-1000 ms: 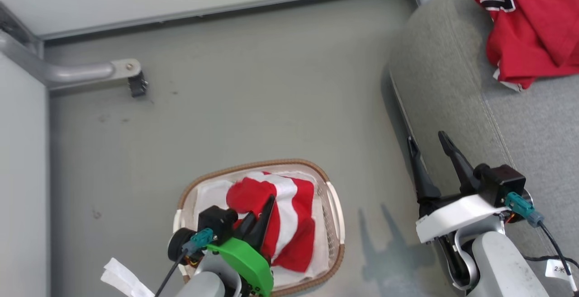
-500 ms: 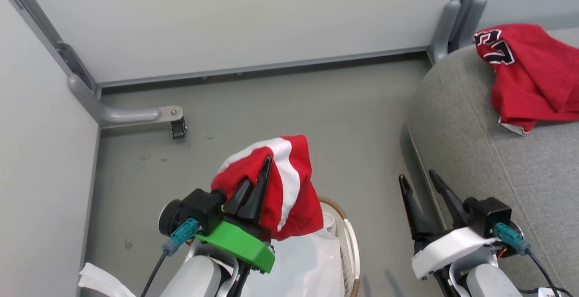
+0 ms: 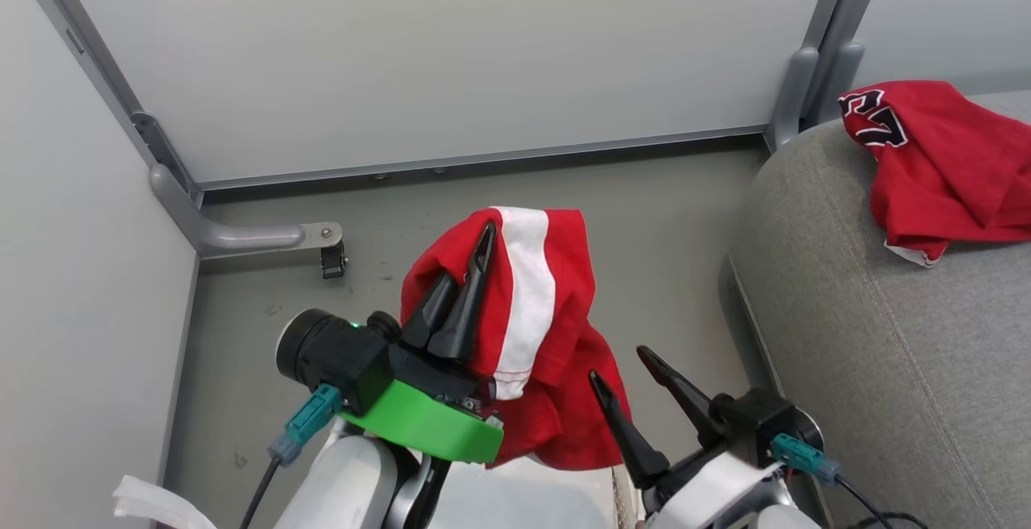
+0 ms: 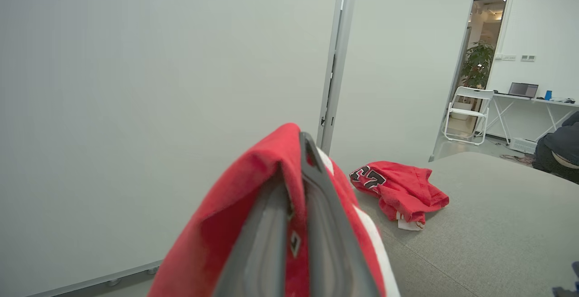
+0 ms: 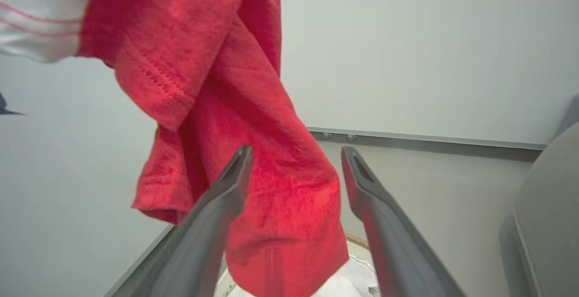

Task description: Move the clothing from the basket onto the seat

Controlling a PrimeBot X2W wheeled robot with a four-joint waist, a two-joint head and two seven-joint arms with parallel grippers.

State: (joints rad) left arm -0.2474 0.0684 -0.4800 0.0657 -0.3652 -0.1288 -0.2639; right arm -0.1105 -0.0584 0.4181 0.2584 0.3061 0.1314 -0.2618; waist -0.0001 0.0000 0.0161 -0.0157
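Note:
My left gripper (image 3: 474, 257) is shut on the red garment with a broad white stripe (image 3: 540, 295), which hangs in the air from its fingers. In the left wrist view the cloth (image 4: 217, 238) drapes over the left finger's tip; the right finger is bare. My right gripper (image 3: 620, 364) stands open beside the garment's hanging lower end (image 5: 271, 188), which shows between and beyond its fingers; contact is unclear. The red garment with the number print (image 3: 942, 167) lies crumpled on the grey seat (image 3: 886, 352) at the right. Below the arms, a bit of the basket's brown rim (image 5: 358, 242) shows.
White partition walls close the back and left. A metal partition foot with a black caster (image 3: 332, 259) stands on the grey floor, and a post (image 3: 793, 94) stands by the seat's far corner. A white sheet (image 5: 348, 283) lies in the basket.
My left gripper has lifted the striped garment out of the basket and holds it high. The head camera has tilted up. The right gripper now sits closer to the hanging cloth.

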